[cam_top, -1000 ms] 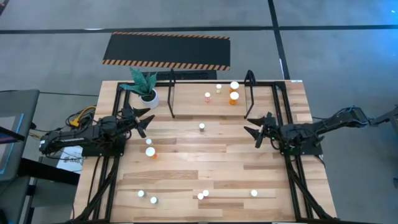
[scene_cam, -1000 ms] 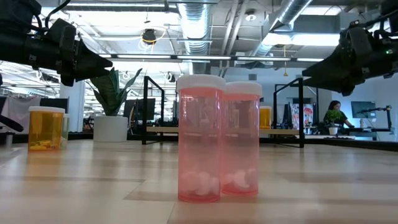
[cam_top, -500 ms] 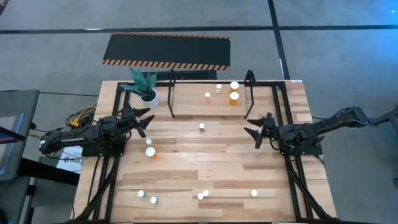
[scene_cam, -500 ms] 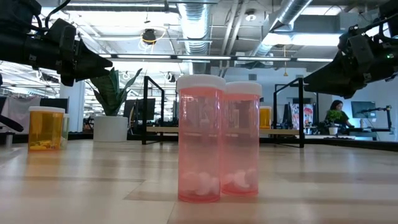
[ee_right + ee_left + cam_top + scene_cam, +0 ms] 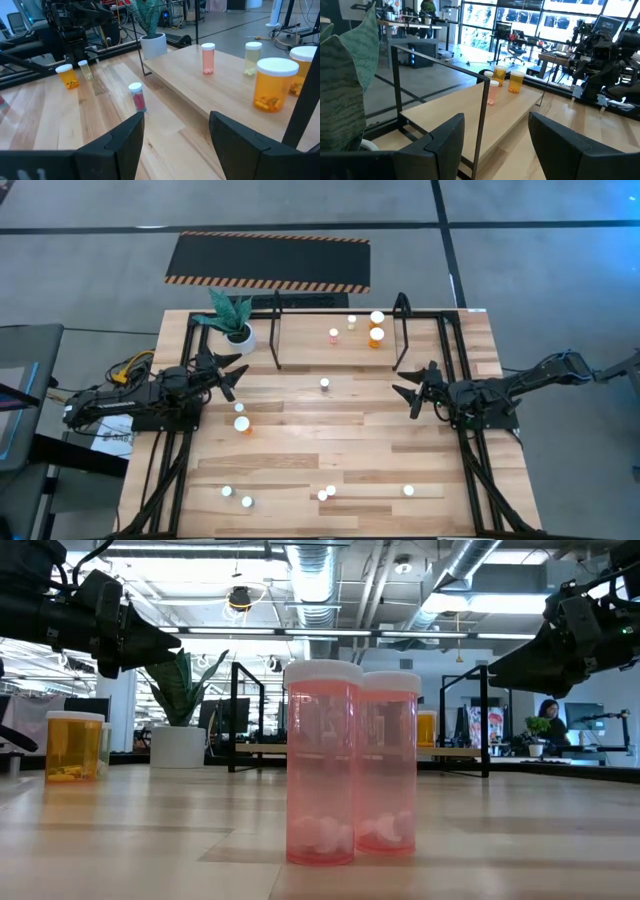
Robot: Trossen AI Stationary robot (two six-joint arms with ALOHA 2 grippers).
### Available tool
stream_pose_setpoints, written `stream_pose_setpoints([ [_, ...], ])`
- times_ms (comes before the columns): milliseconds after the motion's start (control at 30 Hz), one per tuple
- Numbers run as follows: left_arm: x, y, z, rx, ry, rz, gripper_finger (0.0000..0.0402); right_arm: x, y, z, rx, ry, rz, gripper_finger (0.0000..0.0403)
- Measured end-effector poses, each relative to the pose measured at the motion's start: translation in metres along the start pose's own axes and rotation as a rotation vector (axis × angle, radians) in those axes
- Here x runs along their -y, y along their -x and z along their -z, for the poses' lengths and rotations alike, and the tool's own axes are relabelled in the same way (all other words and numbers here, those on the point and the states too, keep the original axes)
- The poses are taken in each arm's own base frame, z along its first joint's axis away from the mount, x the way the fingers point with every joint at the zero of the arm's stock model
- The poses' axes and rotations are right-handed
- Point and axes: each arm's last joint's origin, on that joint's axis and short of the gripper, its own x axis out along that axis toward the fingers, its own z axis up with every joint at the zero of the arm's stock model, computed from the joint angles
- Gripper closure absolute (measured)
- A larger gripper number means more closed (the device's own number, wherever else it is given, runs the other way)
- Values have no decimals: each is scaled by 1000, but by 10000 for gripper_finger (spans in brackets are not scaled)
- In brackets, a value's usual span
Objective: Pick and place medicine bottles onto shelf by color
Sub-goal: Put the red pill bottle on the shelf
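Note:
Four white-capped medicine bottles stand upright on the shelf (image 5: 300, 350) at the table's far side: a pinkish one (image 5: 334, 334), a greenish one (image 5: 352, 321) and two larger orange ones (image 5: 377, 327). More bottles stand loose on the table: one near the middle (image 5: 325, 383), two left of centre (image 5: 243, 418), and several along the near edge, among them two pink ones (image 5: 350, 760). My left gripper (image 5: 228, 375) hangs open and level over the table's left side, holding nothing. My right gripper (image 5: 410, 386) hangs open over the right side, also holding nothing.
A white pot with a green plant (image 5: 236, 325) stands at the shelf's left end, close to my left gripper. The shelf's thin black posts (image 5: 482, 120) rise at its corners. A black mat with striped edges (image 5: 268, 262) lies on the floor beyond the table.

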Motion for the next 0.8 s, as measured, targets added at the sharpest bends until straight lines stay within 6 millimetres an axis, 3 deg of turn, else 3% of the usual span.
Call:
stream_pose_setpoints([
  [800,4,0,-35,341,24,-23,193,0,0,0,0,-1,0,159],
])
